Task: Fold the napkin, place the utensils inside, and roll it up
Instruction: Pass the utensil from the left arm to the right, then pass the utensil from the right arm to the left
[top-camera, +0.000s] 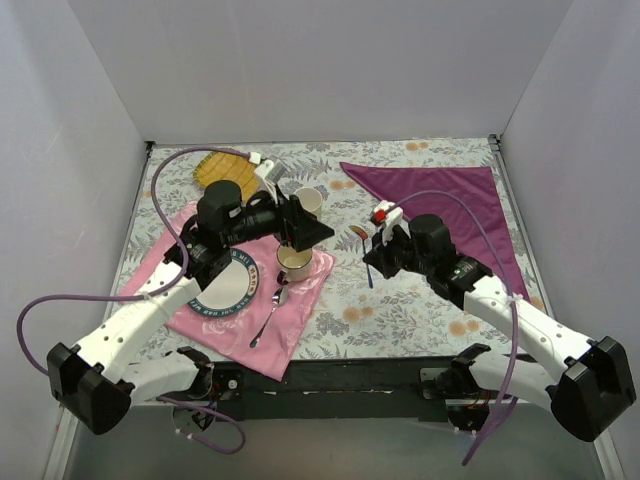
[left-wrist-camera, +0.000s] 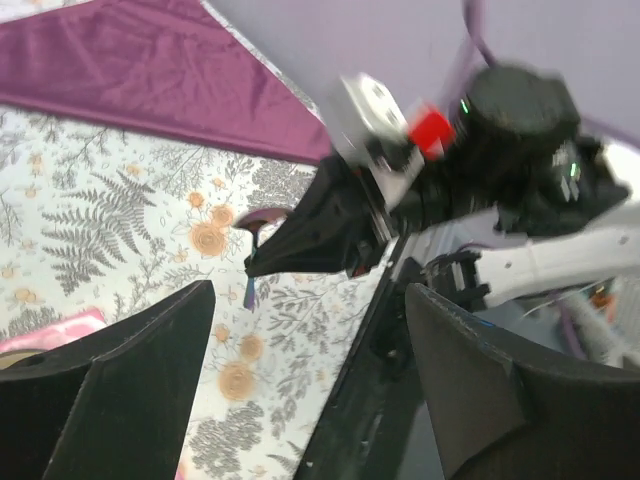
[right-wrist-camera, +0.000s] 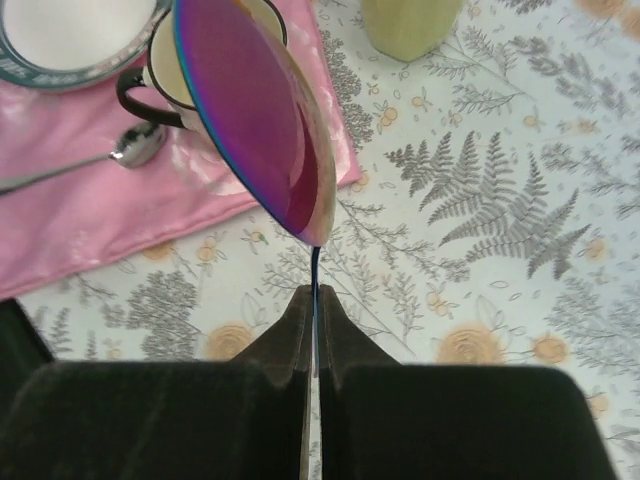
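Currently, the slim blue-handled, purple-headed utensil (right-wrist-camera: 262, 110) is being pinched by the right gripper (right-wrist-camera: 314, 300); the left gripper (top-camera: 303, 233) is being held spread wide, empty.

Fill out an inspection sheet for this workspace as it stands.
Surface: table under a floral fern-print cover.
Job's things: napkin spread as a triangle at the far right; utensil held by its thin handle, purple head outward, apart from the napkin.
Clutter: pink placemat carrying plate, mug and silver spoon; cream cup and yellow woven item beyond it.
Grippers: left gripper near the mug, jaws open, empty; right gripper, jaws shut on the utensil.
Cables: purple cables loop off each arm.
Surroundings: plain pale walls on three sides.
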